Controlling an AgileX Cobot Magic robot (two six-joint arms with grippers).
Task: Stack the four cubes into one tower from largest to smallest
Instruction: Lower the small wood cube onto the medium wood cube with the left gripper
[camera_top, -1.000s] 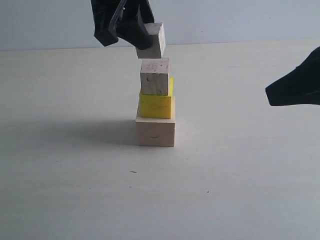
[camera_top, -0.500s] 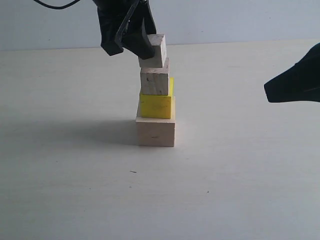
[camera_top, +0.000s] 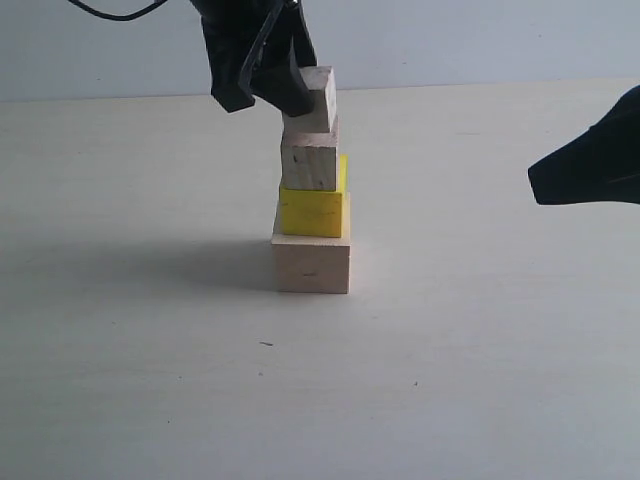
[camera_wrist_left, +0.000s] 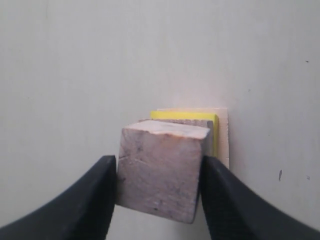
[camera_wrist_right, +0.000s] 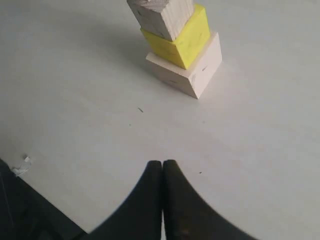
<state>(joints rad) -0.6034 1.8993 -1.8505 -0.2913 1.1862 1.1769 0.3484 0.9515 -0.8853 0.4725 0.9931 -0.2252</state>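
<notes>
Nearest us we see the pale table (camera_top: 150, 380), and on it stands the large pale wood cube (camera_top: 311, 264). Stacked on that cube are the yellow cube (camera_top: 312, 212) and then a small speckled cube (camera_top: 308, 166). Above them the left gripper (camera_wrist_left: 159, 185) clamps the top small cube (camera_top: 320, 100) — slightly tilted, its underside seemingly touching the one below. Well to the right of the large cube, the right gripper (camera_wrist_right: 162, 170) hangs with its jaws pressed together — we see nothing in it.

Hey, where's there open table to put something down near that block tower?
The table is bare in front of the tower and on both sides. The shut right gripper hangs over the right side. Crowded only at the top, where the left gripper clamps the top cube.
</notes>
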